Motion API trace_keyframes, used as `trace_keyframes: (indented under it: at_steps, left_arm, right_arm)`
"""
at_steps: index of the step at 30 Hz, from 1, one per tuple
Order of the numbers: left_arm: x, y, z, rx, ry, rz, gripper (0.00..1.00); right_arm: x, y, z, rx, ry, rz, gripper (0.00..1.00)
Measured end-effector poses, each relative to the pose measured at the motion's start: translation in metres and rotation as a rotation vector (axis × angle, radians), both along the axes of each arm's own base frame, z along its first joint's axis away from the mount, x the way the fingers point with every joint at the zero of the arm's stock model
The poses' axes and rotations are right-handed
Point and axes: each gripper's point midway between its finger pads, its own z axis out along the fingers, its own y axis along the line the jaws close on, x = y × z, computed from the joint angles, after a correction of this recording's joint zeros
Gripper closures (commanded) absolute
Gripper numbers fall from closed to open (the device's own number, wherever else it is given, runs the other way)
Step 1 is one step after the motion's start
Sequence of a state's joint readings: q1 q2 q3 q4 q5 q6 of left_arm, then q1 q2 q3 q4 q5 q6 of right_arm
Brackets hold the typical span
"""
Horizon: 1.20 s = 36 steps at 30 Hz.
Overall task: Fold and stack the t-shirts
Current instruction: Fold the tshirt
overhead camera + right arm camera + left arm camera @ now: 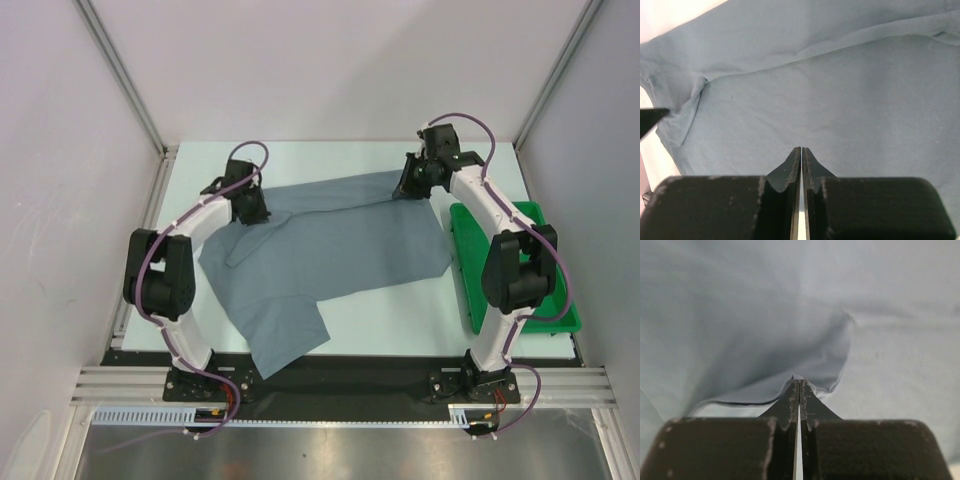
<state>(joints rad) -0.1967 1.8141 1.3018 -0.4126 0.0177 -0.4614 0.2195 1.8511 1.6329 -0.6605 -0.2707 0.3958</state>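
Over t-shirt [330, 250] far edge: both arms [195, 228] [488, 205] bowed, jaws pinched.

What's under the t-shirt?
Pale table shows around the t-shirt; its near corner overlaps the black front strip. Anything beneath the cloth is covered.

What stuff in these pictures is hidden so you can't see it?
- Green tray: top view, the right arm covers much of its inside.
- Right gripper: right wrist view, its own fingers hide whether they pinch the t-shirt.
- The t-shirt's outline: left wrist view, cut off by the picture's edges.
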Motion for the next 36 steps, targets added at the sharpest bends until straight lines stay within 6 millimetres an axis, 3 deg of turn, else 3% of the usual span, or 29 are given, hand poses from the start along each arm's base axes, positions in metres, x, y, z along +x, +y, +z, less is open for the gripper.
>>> trace_keyframes:
  at_steps: [9, 20, 24, 27, 32, 36]
  left_arm:
    - [-0.053, -0.030, -0.030, -0.008, 0.091, -0.084, 1.00]
    - [-0.064, -0.069, -0.027, -0.070, 0.087, -0.149, 0.98]
    - [-0.070, -0.082, -0.027, -0.078, 0.094, -0.165, 0.60]
    - [-0.071, -0.080, -0.027, -0.065, 0.097, -0.158, 0.44]
    - [-0.070, -0.061, -0.017, -0.022, 0.089, -0.112, 0.50]
    - [-0.048, -0.039, 0.005, -0.029, 0.035, -0.046, 0.71]
  right_arm:
    - [-0.008, 0.002, -0.013, -0.006, 0.029, 0.008, 0.91]
    - [-0.011, 0.004, -0.015, -0.007, 0.033, 0.013, 0.91]
    - [-0.012, 0.004, -0.016, -0.006, 0.036, 0.015, 0.91]
    - [-0.013, 0.004, -0.018, -0.004, 0.040, 0.017, 0.90]
    - [-0.013, 0.005, -0.018, -0.002, 0.040, 0.019, 0.90]
    - [-0.013, 0.006, -0.017, -0.003, 0.038, 0.023, 0.89]
